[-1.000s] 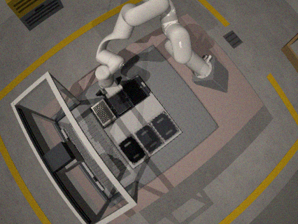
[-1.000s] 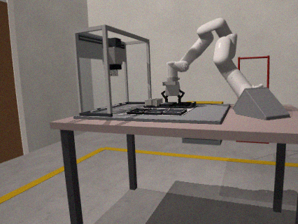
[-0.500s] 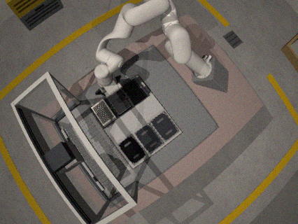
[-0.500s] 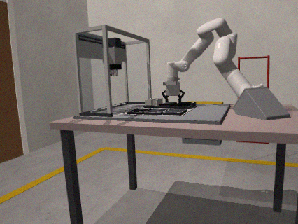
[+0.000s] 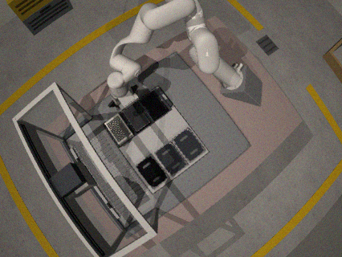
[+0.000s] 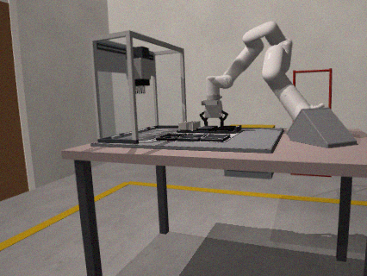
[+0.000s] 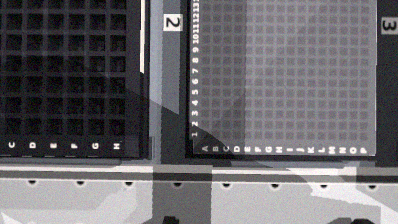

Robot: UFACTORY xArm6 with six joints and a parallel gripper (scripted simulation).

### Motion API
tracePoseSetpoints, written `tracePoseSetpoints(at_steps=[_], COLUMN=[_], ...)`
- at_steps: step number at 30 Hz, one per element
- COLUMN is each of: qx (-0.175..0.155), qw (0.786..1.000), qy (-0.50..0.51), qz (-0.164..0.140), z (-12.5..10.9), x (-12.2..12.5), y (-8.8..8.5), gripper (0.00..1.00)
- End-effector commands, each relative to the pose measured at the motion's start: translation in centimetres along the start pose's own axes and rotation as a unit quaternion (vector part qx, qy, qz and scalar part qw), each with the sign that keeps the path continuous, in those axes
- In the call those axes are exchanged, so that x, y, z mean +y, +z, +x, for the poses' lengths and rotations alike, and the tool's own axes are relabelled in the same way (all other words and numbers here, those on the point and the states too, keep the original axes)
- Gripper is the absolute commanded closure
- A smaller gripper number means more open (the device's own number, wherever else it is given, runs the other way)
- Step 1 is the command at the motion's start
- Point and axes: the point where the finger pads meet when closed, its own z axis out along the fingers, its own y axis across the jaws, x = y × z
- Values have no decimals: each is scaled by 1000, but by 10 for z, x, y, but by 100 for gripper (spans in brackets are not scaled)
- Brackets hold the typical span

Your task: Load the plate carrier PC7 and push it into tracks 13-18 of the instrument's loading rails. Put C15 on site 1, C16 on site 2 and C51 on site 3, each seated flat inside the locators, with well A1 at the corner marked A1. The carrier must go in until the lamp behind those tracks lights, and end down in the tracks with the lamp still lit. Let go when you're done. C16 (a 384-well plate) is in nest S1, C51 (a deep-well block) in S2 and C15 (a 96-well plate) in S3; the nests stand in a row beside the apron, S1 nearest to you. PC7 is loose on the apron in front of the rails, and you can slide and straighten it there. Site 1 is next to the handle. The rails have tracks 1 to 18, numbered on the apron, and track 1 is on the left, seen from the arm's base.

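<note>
The carrier PC7 [image 5: 138, 116] lies on the apron in front of the rails, with its long side pointing at the instrument. It holds three plates. The pale deep-well block C51 [image 5: 119, 129] is at the end nearest the rails and stands tall in the side view [image 6: 188, 125]. The wrist view shows the 384-well plate C16 [image 7: 285, 75] between the labels 2 and 3, and the dark 96-well plate C15 [image 7: 65, 75] to its left. My gripper [image 6: 214, 118] is open and empty, just above the carrier's long edge. Only its fingertips show at the bottom of the wrist view.
The three nests [image 5: 170, 158] stand empty in a row beside the apron. The instrument's frame [image 5: 80, 169] with its loading rails [image 5: 108, 161] is at the left. A pipetting head [image 6: 142, 71] hangs inside the frame. The arm's grey base wedge [image 6: 320, 127] sits at the table's right.
</note>
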Motion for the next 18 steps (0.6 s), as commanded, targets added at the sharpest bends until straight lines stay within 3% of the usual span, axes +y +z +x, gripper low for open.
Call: tracePoseSetpoints(at_steps=[1, 18], qx=[0, 0], qw=[1000, 1000], qy=[0, 0], qz=[-1, -1], z=[-2, -12], x=[1, 1], y=[-1, -1], gripper=[0, 0])
